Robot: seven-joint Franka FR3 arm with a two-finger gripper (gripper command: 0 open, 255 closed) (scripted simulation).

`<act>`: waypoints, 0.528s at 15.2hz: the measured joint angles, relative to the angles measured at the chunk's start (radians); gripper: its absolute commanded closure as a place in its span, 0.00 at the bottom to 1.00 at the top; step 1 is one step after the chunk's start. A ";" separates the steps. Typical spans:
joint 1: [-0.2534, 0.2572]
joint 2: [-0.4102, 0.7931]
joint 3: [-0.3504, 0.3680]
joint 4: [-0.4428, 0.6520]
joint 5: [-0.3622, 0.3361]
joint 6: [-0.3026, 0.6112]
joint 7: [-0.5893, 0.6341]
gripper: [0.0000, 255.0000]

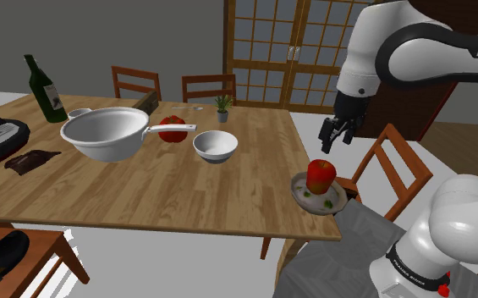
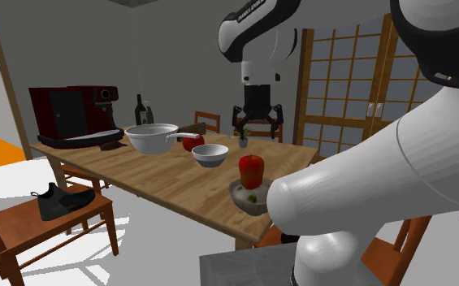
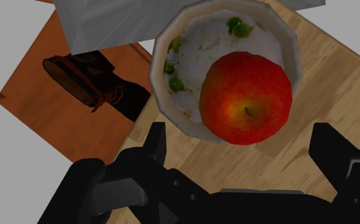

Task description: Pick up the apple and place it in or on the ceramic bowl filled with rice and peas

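A red apple rests in the bowl of rice and peas at the table corner nearest the stand. My gripper hangs above the apple, open, with nothing between its fingers. In the wrist view the fingers stand wide apart and the apple sits clear beyond them, touching neither.
On the wooden table stand a white pan, a second red apple, an empty white bowl, a bottle and a small plant. Chairs ring the table; a shoe lies on one.
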 measured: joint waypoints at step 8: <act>-0.002 0.013 -0.003 0.062 -0.003 -0.050 -0.001 0.00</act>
